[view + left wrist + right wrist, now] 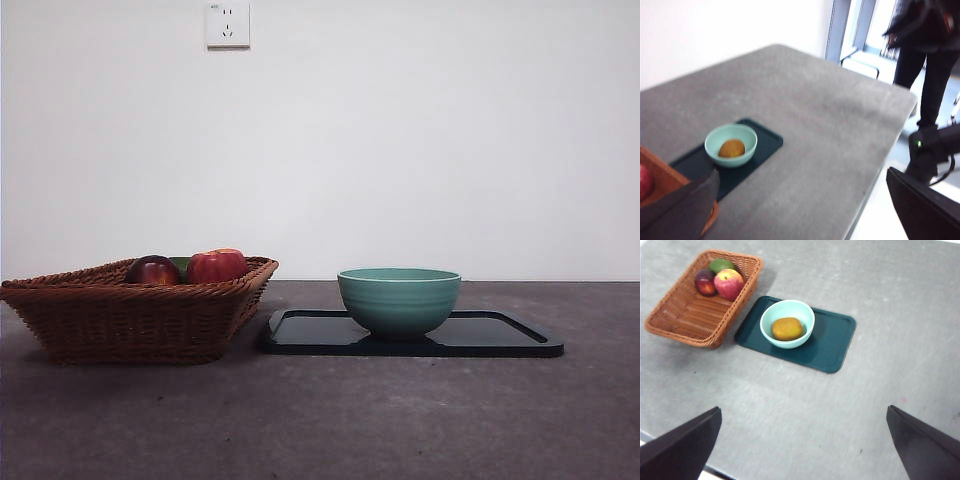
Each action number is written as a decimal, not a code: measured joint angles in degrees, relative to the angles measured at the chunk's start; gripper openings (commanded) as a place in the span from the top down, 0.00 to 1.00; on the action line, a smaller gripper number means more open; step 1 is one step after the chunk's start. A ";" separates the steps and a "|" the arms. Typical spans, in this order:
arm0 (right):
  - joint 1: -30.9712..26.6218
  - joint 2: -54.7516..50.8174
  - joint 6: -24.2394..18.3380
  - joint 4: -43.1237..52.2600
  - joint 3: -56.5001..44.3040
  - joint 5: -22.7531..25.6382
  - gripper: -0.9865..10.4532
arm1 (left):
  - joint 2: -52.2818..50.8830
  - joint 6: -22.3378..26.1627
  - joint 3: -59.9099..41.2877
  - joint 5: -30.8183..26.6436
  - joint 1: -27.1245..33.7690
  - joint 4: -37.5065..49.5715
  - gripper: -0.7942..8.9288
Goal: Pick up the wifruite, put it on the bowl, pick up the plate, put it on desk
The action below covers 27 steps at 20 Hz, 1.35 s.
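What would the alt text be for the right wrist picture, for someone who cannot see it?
A round orange-yellow fruit lies inside a pale teal ceramic bowl standing on a dark rectangular tray on a grey tabletop. Beside the tray, a brown wicker basket holds a red apple, a dark maroon fruit and a green fruit. Two black jaws stand wide apart, holding nothing.

The front view is evenly lit and fairly sharp, with a bright white wall [400,140] and soft, short shadows under the basket [130,310] and tray [500,340]. The left wrist view is overexposed and hazy: daylight floods in past the far edge of the surface [830,130], and a person [927,60] there is blurred. The right wrist view is washed out and slightly soft
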 measured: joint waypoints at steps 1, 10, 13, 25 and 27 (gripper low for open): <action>0.00 -2.36 0.57 0.00 -1.38 0.00 0.41 | 0.00 -0.02 0.00 0.00 0.00 0.92 0.31; 0.07 -10.32 1.92 3.15 -5.92 -4.48 0.41 | 5.18 -1.64 0.07 -1.11 0.00 6.64 0.31; 0.61 -10.32 2.93 3.21 -5.92 -4.48 0.41 | 8.33 -2.91 0.07 -1.11 0.00 6.60 0.31; 1.57 -10.32 3.32 3.19 -5.92 -4.44 0.41 | 15.19 -5.81 0.07 -1.11 0.00 8.92 0.31; 1.57 -10.32 3.34 3.19 -5.92 -4.44 0.41 | 17.03 -6.03 0.07 -1.11 0.00 8.92 0.31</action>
